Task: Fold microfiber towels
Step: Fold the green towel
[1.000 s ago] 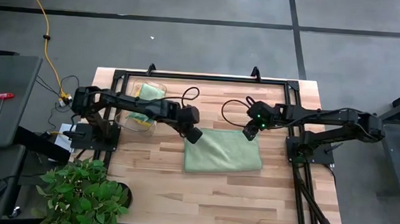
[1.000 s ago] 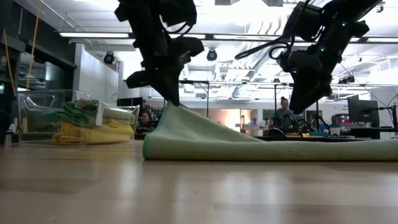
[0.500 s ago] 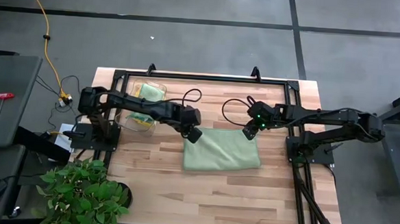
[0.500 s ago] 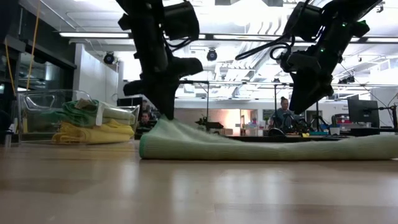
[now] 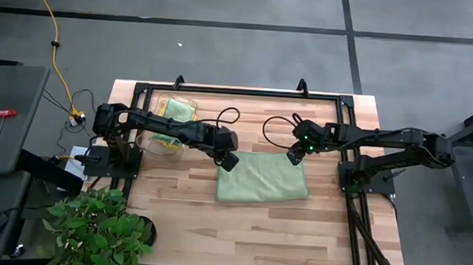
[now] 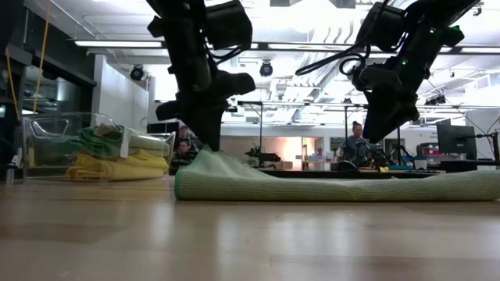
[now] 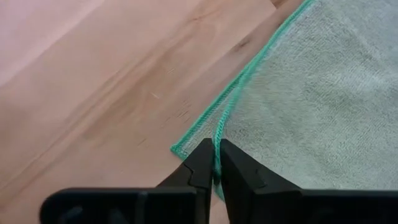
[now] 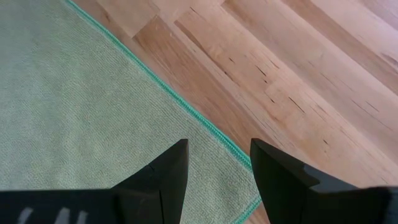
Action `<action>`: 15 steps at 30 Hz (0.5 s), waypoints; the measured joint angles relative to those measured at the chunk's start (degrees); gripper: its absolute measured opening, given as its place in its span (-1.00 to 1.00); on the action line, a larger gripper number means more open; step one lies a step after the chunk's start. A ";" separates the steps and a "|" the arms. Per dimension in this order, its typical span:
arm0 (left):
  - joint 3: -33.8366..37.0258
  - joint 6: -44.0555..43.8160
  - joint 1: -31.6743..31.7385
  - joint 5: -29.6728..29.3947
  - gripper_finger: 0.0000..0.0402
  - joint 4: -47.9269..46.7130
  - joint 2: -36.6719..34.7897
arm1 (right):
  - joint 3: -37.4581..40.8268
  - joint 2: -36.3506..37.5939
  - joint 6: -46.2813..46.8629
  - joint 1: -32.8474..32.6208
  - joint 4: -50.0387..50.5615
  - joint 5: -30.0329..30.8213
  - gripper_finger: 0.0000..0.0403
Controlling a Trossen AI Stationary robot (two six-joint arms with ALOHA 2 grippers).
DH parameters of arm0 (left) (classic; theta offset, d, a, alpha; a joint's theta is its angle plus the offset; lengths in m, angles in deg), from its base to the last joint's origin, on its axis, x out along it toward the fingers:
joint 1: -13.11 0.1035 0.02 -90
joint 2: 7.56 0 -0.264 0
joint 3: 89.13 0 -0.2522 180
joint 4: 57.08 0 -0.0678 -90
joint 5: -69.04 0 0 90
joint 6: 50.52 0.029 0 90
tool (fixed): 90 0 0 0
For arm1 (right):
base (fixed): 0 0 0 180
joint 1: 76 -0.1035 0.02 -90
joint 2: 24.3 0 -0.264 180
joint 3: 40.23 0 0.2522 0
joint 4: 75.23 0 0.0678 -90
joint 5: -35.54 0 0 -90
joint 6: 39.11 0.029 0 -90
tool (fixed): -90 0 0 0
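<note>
Folded pale sage-green microfiber towel [image 5: 262, 177] at the centre of the light wooden slatted table [image 5: 184, 211].

The left gripper [image 7: 214, 163] pinches the towel's teal-stitched edge at its rear left corner; the right gripper [image 8: 217, 163] hovers with fingers apart above the rear right corner. The low view shows the lifted corner and more yellow and green cloths [image 6: 117, 156] in a clear plastic bin [image 6: 39, 144], with a person [image 6: 358, 144] beyond.

Folded towel [image 5: 262, 179] flat at the middle of the table [image 5: 184, 211]. Left gripper [image 5: 229, 161] on its left rear corner, right gripper [image 5: 295, 158] above its right rear corner. Clear bin [image 5: 169, 125] of towels [image 6: 117, 156] at left rear. Plant [image 5: 98, 227] off the front-left corner.
</note>
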 joint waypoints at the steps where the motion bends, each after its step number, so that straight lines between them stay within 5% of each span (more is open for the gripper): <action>1: 0.00 0.30 0.00 0.01 -0.89 0.00 0.00 | 0.00 0.00 0.00 0.00 -0.02 0.00 -0.18; 15: 0.00 5.47 2.04 -2.63 -0.17 -2.60 -1.19 | 0.00 0.00 0.00 -0.01 -0.07 0.06 -0.18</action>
